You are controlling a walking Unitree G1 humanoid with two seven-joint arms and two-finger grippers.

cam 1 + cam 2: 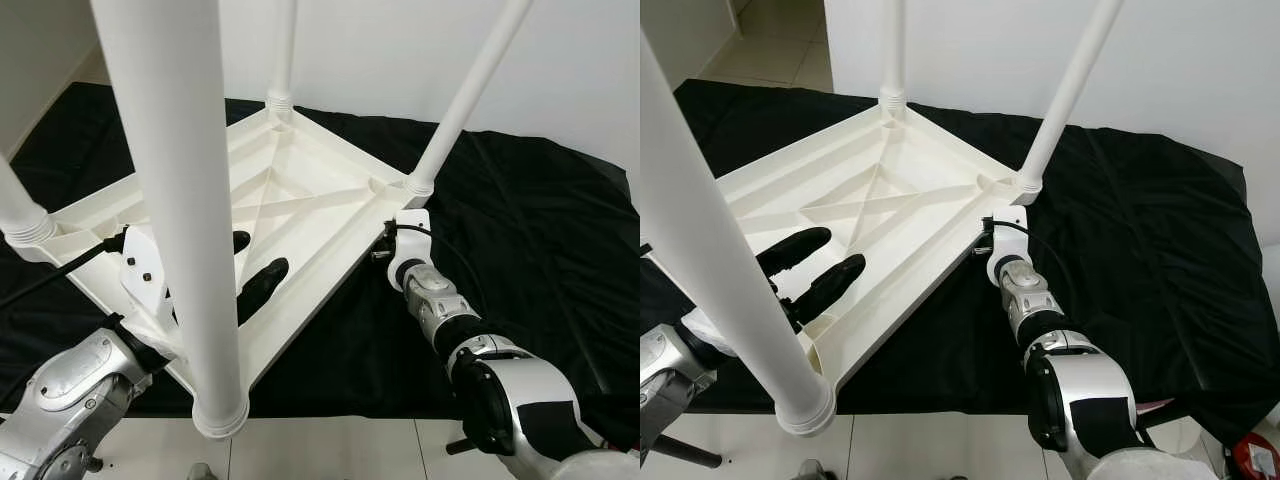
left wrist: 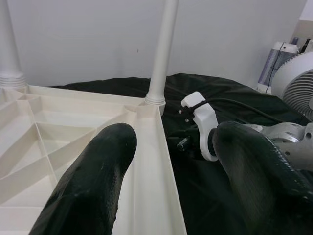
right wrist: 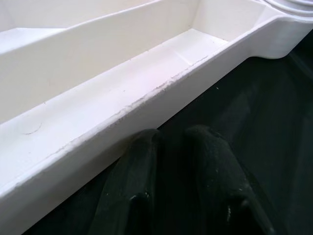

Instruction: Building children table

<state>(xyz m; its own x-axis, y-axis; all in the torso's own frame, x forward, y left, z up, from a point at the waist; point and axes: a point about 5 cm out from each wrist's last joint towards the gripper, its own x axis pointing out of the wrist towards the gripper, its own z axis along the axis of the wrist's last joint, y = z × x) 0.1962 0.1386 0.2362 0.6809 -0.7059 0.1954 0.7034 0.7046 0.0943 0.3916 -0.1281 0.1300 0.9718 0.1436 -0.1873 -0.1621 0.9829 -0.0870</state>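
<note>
A white plastic children's table (image 1: 890, 200) lies upside down on a black cloth (image 1: 530, 210). Its legs stand up from the corners: near leg (image 1: 180, 200), right leg (image 1: 470, 90), far leg (image 1: 283, 50), left leg (image 1: 15, 210). My left gripper (image 1: 838, 251) is open, its fingers reaching over the ribbed underside just behind the near leg, holding nothing. My right gripper (image 3: 173, 133) is shut, with its fingertips low on the cloth against the outer rim (image 3: 146, 105), close to the right leg's corner. Its wrist (image 1: 412, 262) hides the fingers in the eye views.
The cloth spreads wide to the right and behind the table. A white wall (image 1: 400, 50) rises at the back. Pale floor tiles (image 1: 330, 450) begin at the cloth's near edge. A white fan (image 2: 296, 78) stands off to the right, and a red object (image 1: 1255, 455) lies at the near right.
</note>
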